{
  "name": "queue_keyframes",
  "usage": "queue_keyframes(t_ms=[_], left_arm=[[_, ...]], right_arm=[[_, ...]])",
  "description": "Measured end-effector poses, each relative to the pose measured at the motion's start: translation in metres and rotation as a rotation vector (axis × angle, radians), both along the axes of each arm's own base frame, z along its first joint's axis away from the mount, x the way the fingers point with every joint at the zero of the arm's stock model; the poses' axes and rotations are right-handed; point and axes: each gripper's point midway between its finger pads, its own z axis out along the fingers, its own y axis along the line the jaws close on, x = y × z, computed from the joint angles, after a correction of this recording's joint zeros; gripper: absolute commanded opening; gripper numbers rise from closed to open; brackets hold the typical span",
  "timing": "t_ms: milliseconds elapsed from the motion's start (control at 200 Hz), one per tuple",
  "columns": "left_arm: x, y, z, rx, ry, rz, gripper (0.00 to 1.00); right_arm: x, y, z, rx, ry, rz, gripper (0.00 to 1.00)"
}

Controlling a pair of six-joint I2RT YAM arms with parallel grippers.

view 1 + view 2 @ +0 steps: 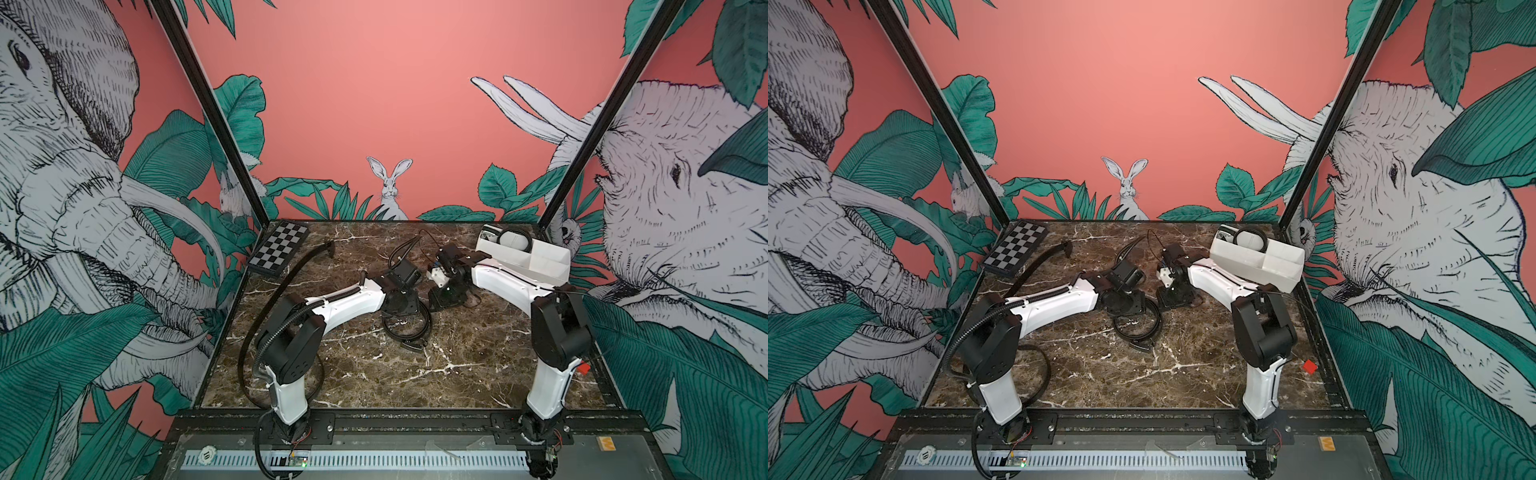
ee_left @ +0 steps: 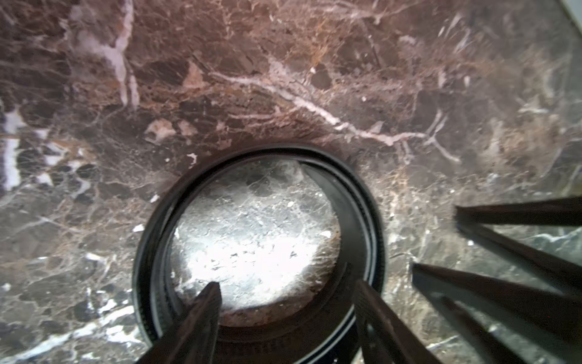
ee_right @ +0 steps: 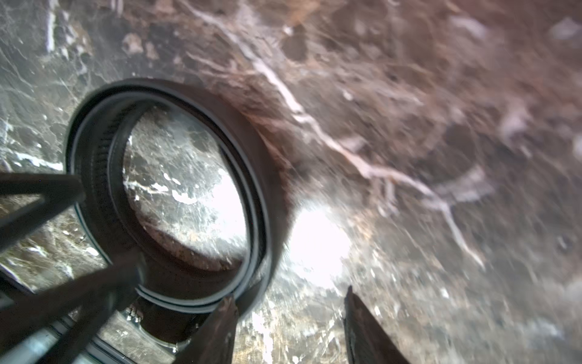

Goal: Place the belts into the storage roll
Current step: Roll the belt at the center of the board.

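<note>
A black belt (image 1: 406, 328) lies coiled into a ring at the middle of the marble table, its buckle end (image 1: 413, 344) toward the front. My left gripper (image 2: 285, 288) is low over that coil (image 2: 258, 245) and open, with one fingertip inside the ring and the other over its band. My right gripper (image 3: 291, 302) is open beside the coil (image 3: 170, 195), with only bare table between its fingers. The white storage roll (image 1: 536, 266) stands at the back right with another coiled belt (image 1: 515, 239) in a far compartment. A third belt (image 1: 309, 258) lies uncoiled along the left side.
A black-and-white checkerboard (image 1: 280, 249) lies at the back left corner. A small red piece (image 1: 584, 368) sits near the right edge by the right arm's base. Both wrists are close together over the table's middle, and patterned walls enclose three sides.
</note>
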Motion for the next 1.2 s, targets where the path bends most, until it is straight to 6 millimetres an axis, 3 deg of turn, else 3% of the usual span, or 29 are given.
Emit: queue_keyframes(t_ms=[115, 305, 400, 645, 940, 1200], left_arm=[[-0.006, 0.002, -0.008, 0.015, 0.018, -0.037, 0.62], [-0.005, -0.012, -0.023, 0.013, 0.048, -0.119, 0.65], [-0.003, -0.015, -0.028, 0.019, 0.046, -0.138, 0.69], [0.015, -0.029, -0.019, -0.029, 0.007, -0.118, 0.7], [0.013, -0.022, -0.03, -0.034, 0.047, -0.03, 0.68], [0.015, -0.03, -0.028, -0.087, 0.059, 0.008, 0.68]], right_arm=[[-0.011, -0.001, -0.01, 0.023, 0.024, -0.041, 0.5], [-0.028, -0.002, -0.035, 0.038, 0.081, -0.088, 0.49], [-0.027, 0.001, -0.037, 0.056, 0.077, -0.098, 0.48], [-0.022, 0.004, -0.036, 0.073, 0.059, -0.114, 0.48], [-0.021, 0.004, -0.036, 0.074, 0.058, -0.117, 0.48], [-0.022, 0.004, -0.038, 0.073, 0.06, -0.12, 0.48]])
